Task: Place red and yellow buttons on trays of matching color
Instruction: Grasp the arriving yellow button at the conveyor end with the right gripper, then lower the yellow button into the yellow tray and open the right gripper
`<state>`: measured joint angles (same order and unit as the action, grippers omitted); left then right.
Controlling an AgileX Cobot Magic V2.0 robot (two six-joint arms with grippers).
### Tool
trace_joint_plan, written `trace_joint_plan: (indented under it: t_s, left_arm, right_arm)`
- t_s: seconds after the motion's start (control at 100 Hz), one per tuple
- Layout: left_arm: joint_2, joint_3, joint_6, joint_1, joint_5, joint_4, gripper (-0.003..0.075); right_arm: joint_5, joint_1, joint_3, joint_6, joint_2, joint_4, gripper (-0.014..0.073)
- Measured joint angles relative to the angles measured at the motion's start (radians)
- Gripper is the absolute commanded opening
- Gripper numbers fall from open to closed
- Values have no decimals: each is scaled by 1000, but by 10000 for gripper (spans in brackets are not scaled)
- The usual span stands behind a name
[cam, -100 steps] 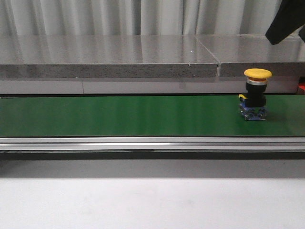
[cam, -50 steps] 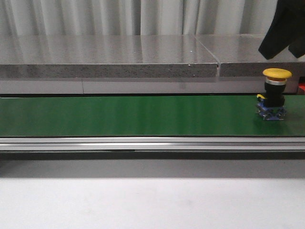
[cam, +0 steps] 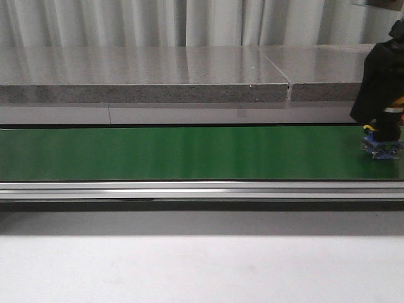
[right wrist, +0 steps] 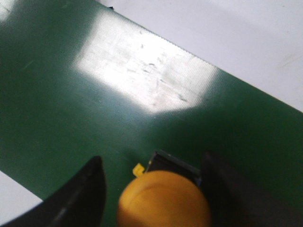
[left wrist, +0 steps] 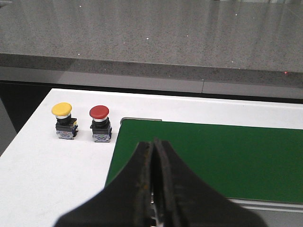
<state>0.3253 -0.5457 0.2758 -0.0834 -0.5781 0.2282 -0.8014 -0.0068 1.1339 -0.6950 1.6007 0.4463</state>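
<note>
Green conveyor belt (cam: 189,153) carrying one yellow mushroom-head pushbutton (right wrist: 163,198) at its far right end, upright on its blue contact block. The unit looks rigid, light and top-heavy; its smooth domed cap would likely slip, so the black collar beneath is the better hold. Right gripper (right wrist: 154,189) stands over it from above, jaws apart astride the cap (contact not evident). Left gripper (left wrist: 154,187) hangs apart, jaws together, empty.

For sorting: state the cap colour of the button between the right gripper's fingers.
Yellow cap, clearest in the right wrist view.
</note>
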Motion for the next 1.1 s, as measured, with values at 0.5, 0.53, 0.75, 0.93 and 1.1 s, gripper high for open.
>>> trace_joint_plan:
  t_s: [0.5, 0.53, 0.75, 0.93, 1.1]
  left_arm:
    - [0, 0, 0, 0, 0, 0, -19]
    - [0, 0, 0, 0, 0, 0, -19]
    - [0, 0, 0, 0, 0, 0, -19]
    - [0, 0, 0, 0, 0, 0, -19]
    - [0, 0, 0, 0, 0, 0, -19]
  right_arm:
    - [-16, -78, 0, 162, -102, -11, 65]
    - [-18, -97, 0, 182, -119, -11, 65]
    - [-52, -281, -4, 297, -252, -13, 58]
    - [-60, -441, -63, 361, -345, -15, 55]
    - [-1, -567, -164, 427, -382, -17, 55]
